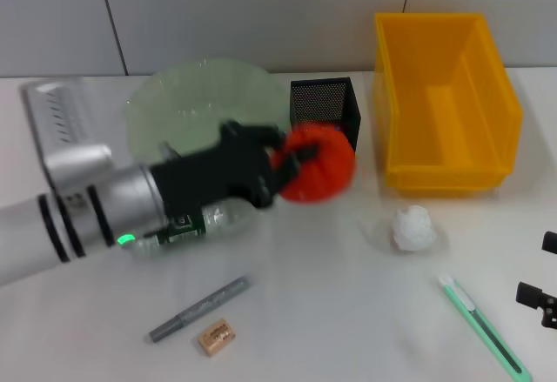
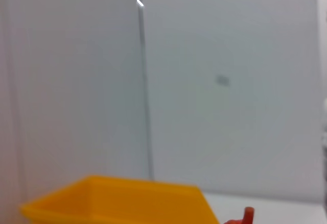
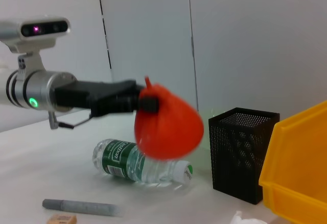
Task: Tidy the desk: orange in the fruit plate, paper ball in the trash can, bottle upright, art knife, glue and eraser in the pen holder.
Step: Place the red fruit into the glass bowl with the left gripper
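Observation:
My left gripper (image 1: 291, 160) is shut on the orange (image 1: 320, 163) and holds it in the air in front of the black mesh pen holder (image 1: 329, 103), beside the green glass fruit plate (image 1: 196, 99). The right wrist view shows the same gripper (image 3: 148, 102) with the orange (image 3: 168, 124) above the bottle (image 3: 135, 162), which lies on its side. The paper ball (image 1: 413, 228) sits in front of the yellow trash can (image 1: 444, 95). The green art knife (image 1: 483, 325), grey glue stick (image 1: 198, 309) and eraser (image 1: 216, 336) lie near the front. My right gripper (image 1: 541, 271) rests open at the right edge.
The bottle (image 1: 222, 217) lies partly under my left arm. In the left wrist view, the yellow trash can's rim (image 2: 122, 201) shows against a grey wall, with a bit of the orange (image 2: 246, 216) at the edge.

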You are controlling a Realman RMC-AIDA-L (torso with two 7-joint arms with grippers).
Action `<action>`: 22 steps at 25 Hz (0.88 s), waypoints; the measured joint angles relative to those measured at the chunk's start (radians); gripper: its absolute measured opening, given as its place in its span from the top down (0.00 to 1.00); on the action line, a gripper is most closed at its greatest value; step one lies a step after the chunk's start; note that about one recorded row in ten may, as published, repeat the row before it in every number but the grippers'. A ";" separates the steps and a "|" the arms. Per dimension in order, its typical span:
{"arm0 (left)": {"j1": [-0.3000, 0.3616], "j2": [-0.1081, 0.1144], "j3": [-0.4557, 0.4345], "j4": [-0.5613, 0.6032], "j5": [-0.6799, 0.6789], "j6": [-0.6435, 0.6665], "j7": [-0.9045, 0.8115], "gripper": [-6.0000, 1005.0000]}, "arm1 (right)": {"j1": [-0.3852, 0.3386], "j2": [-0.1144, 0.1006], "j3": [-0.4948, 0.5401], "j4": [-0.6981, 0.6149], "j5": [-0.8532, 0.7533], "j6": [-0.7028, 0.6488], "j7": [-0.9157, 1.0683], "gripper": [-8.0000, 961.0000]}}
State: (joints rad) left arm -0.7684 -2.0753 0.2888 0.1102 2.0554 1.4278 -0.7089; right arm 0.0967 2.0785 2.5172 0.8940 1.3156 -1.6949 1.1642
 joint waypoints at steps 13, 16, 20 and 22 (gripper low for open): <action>-0.015 0.001 -0.357 0.005 -0.013 -0.087 0.100 0.84 | -0.005 0.002 0.000 -0.012 -0.001 -0.007 -0.002 0.12; -0.030 0.002 -0.410 -0.018 -0.013 -0.188 0.121 0.83 | -0.008 0.003 0.000 -0.016 -0.001 -0.007 -0.002 0.12; -0.063 0.000 -0.416 -0.037 -0.022 -0.361 0.145 0.83 | -0.011 0.003 0.000 -0.022 -0.001 -0.008 -0.002 0.12; -0.071 0.000 -0.418 -0.048 -0.031 -0.410 0.161 0.83 | -0.011 0.003 0.000 -0.024 -0.001 -0.008 -0.002 0.12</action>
State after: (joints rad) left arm -0.8395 -2.0758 -0.1287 0.0617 2.0248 1.0182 -0.5479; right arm 0.0857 2.0817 2.5173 0.8696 1.3145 -1.7028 1.1626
